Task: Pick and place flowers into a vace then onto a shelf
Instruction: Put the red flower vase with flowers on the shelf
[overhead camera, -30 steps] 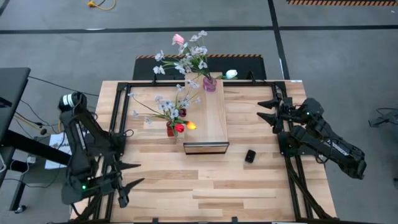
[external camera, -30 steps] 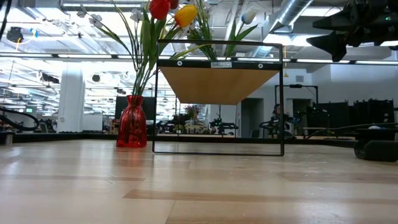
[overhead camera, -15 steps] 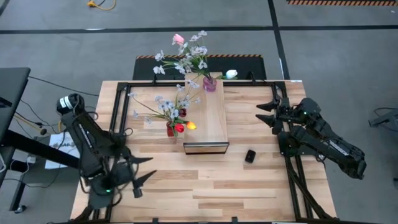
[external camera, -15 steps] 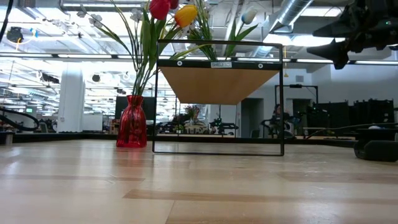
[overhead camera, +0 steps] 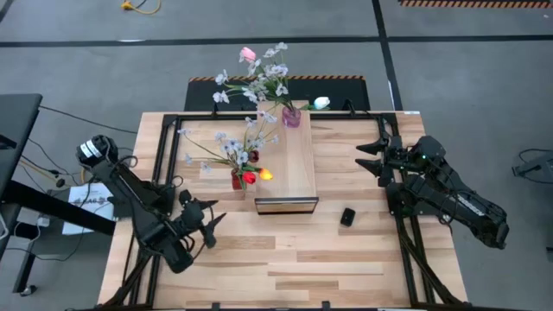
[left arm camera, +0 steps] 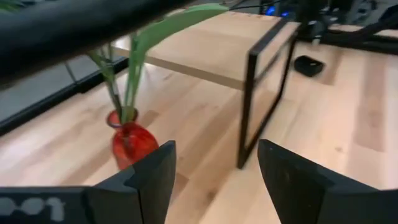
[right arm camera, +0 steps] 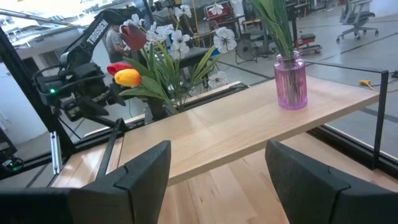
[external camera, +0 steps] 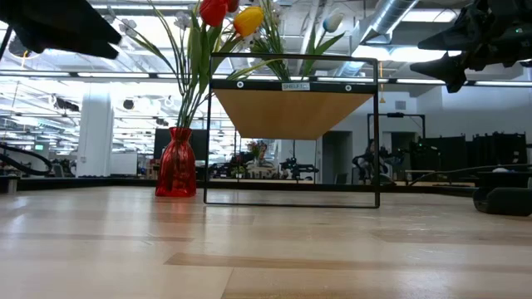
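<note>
Standing on the table left of the shelf (overhead camera: 291, 168), the red vase (overhead camera: 237, 180) of flowers (overhead camera: 251, 175) waits, centre frame.
Likely light, top-heavy and breakable; its body seems the best hold, below floppy stems. A purple vase (overhead camera: 291, 116) already tops the shelf. Left gripper (overhead camera: 210, 226), lower left, and right gripper (overhead camera: 370, 155), right, gape empty; the shelf's frame crowds the reach, a small black object (overhead camera: 347, 216) nearby.

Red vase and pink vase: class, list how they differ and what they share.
The red vase stands on the table beside the shelf; the pink vase stands on the shelf. The red vase is see-through, like the pink vase. Both are upright and hold flowers.
</note>
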Controlling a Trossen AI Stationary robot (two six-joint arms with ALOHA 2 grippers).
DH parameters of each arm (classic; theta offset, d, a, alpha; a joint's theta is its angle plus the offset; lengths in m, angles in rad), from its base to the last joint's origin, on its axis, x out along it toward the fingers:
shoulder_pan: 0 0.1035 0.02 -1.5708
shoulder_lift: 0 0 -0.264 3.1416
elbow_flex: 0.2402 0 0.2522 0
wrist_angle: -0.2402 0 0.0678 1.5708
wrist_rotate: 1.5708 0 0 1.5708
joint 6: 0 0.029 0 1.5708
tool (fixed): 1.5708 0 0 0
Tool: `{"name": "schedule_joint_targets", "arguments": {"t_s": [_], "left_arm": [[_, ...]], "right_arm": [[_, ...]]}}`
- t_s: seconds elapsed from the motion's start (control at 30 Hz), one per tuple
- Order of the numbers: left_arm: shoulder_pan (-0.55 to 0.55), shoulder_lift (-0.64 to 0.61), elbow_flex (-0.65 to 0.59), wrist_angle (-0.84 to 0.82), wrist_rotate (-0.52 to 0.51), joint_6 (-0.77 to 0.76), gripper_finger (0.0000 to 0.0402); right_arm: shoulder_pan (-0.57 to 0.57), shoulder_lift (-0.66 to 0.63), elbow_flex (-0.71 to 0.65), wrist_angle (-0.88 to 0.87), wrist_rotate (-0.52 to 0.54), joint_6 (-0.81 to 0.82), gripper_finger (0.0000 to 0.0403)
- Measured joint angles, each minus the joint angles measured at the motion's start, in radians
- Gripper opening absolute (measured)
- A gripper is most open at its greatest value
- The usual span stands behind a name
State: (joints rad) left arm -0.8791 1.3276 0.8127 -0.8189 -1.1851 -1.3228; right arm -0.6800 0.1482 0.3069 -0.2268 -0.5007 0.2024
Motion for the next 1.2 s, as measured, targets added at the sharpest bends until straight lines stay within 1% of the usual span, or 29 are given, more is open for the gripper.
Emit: {"name": "schedule_joint_targets", "arguments": {"t_s": [0.1,0.27,0.4,0.5,0.6,0.7,0.77,0.83,0.97,1.0,1.07,1.13,1.2], "left_arm": [[0.037,0.014,0.000,-0.011,0.012,0.000,0.0217],[0.098,0.065,0.000,-0.030,0.087,-0.006,0.0217],[0.127,0.113,0.000,-0.054,0.149,0.022,0.0217],[0.128,0.129,0.000,-0.156,0.154,-0.011,0.0217],[0.105,0.118,0.000,-0.258,0.160,-0.051,0.0217],[0.058,0.076,0.000,-0.275,0.138,-0.017,0.0217],[0.025,0.027,0.000,-0.253,0.132,0.031,0.0217],[-0.014,-0.030,0.000,-0.185,0.125,0.115,0.0217],[-0.110,-0.139,0.001,0.068,0.128,0.438,0.0217],[-0.134,-0.161,0.001,0.128,0.139,0.524,0.0217],[-0.177,-0.208,0.002,0.212,0.191,0.646,0.0217],[-0.216,-0.247,0.002,0.238,0.235,0.709,0.0217],[-0.246,-0.282,0.002,0.224,0.259,0.732,0.0217]], "right_arm": [[0.000,0.000,0.000,0.001,0.000,0.000,0.0256],[0.000,0.000,0.000,0.000,0.000,0.000,0.0256],[0.000,0.000,0.000,0.000,0.000,0.000,0.0256],[0.000,0.000,0.000,0.000,-0.001,0.000,0.0256],[0.000,0.000,0.000,0.000,-0.001,0.000,0.0256],[0.000,0.000,0.000,-0.001,-0.001,0.000,0.0256],[0.000,0.000,0.000,0.000,-0.001,0.000,0.0256],[0.000,0.000,0.000,-0.001,-0.001,0.000,0.0256],[0.000,0.000,0.000,-0.001,0.000,0.000,0.0256],[0.000,0.000,0.000,-0.001,0.002,0.000,0.0256],[0.000,0.000,0.000,-0.001,0.005,-0.001,0.0256],[0.000,0.000,0.000,-0.001,0.006,0.000,0.0256],[0.000,0.000,0.000,-0.004,0.006,0.000,0.0256]]}}
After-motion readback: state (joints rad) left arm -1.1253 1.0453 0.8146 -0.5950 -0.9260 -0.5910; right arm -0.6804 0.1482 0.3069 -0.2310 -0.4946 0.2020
